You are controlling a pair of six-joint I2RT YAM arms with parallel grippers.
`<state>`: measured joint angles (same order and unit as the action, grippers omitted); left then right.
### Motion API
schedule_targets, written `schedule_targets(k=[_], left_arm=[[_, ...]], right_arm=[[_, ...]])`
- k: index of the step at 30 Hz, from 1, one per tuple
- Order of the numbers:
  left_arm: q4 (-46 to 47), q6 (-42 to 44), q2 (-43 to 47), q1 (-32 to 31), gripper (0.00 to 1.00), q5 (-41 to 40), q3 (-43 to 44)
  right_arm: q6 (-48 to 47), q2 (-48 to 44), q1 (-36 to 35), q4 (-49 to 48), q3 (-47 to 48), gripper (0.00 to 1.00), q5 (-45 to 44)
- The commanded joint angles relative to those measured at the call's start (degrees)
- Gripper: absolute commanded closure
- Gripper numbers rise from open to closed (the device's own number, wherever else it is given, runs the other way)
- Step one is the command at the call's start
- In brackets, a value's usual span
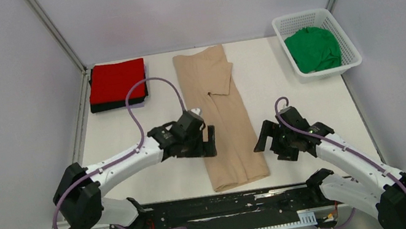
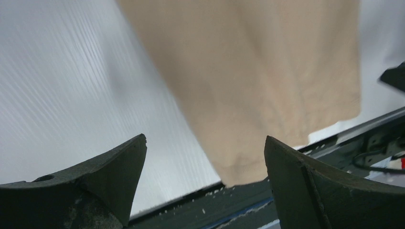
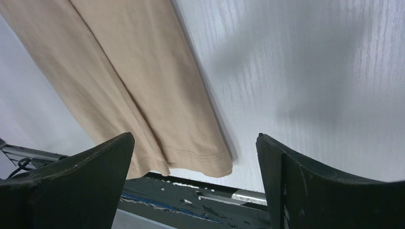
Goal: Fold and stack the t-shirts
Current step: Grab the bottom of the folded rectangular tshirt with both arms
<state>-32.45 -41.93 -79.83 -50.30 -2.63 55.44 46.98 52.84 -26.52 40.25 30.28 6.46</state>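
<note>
The beige-tan t-shirt (image 1: 221, 117) lies folded lengthwise into a long strip down the middle of the table, its hem at the near edge. My left gripper (image 1: 208, 142) is open and empty, just above the strip's left edge near the hem; the shirt also shows in the left wrist view (image 2: 267, 71) between its fingers. My right gripper (image 1: 268, 144) is open and empty, just right of the strip's near end; the hem corner shows in the right wrist view (image 3: 191, 157). A folded red t-shirt (image 1: 117, 81) lies on a folded black t-shirt (image 1: 119, 104) at the back left. A crumpled green t-shirt (image 1: 313, 49) sits in the basket.
The white lattice basket (image 1: 345, 44) stands at the back right corner. The black rail (image 1: 221, 201) with both arm bases runs along the table's near edge, just below the shirt's hem. Grey walls and metal frame posts close in the sides.
</note>
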Motion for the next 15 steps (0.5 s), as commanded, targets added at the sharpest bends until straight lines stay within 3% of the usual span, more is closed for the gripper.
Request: schedule_targets(k=[1,8,15], left_arm=[[0.03,-14.49,6.19,-7.61,0.0,-1.47,-9.05],[11.16,-19.48,2.18,-12.85,0.0,0.67,-13.45],[10.14,-18.91,-2.98,-14.66,0.04,0.12,-10.41]], right_arm=[[-2.02,-1.69,0.39,-1.94,-1.9,0.02,3.71],[-0.39,-3.52,0.43,-3.69,-5.36,0.05,4.09],[-0.45,-3.2,0.38,-4.84,-6.91,0.09,5.62]])
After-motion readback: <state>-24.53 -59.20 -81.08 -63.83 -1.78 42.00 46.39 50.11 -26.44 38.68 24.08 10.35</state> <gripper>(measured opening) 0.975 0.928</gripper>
